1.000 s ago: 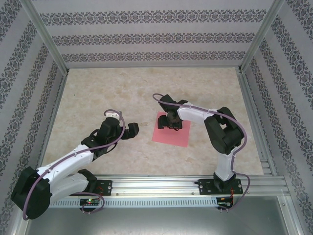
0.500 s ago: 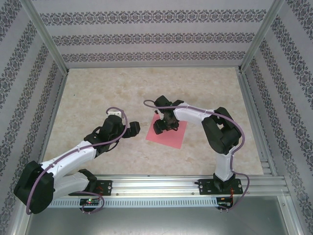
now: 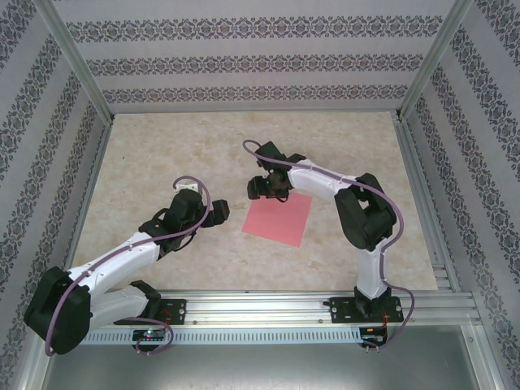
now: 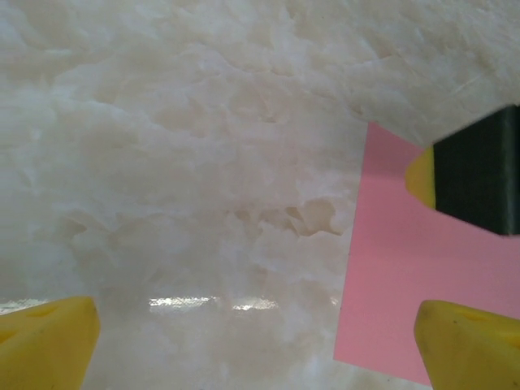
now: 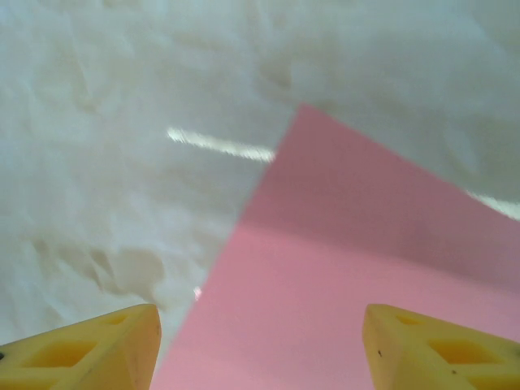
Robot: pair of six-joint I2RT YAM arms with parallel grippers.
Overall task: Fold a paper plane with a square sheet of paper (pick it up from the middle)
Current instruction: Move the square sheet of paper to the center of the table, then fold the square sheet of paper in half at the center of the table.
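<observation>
On the left side of the table [image 3: 162, 146], the left gripper [image 3: 218, 213] hovers low with its jaws spread fully wide and empty. It is a shade closer to the paper than a second ago, and its wrist view catches the pink edge on the right. Next along, the right gripper [image 3: 262, 188] has come off the sheet. A second ago it stood over the paper's far half, and now it sits at the far left corner, jaws apart with nothing between them. Just right of it, the square sheet of paper [image 3: 279, 218] lies flat and unfolded between the two arms. It is mostly uncovered, and has slid a little leftward and turned slightly since then, seemingly dragged toward the middle by that gripper. No crease shows, so the folding has barely begun. This looks like repositioning, leaving the sheet within reach of both arms for a first fold.
</observation>
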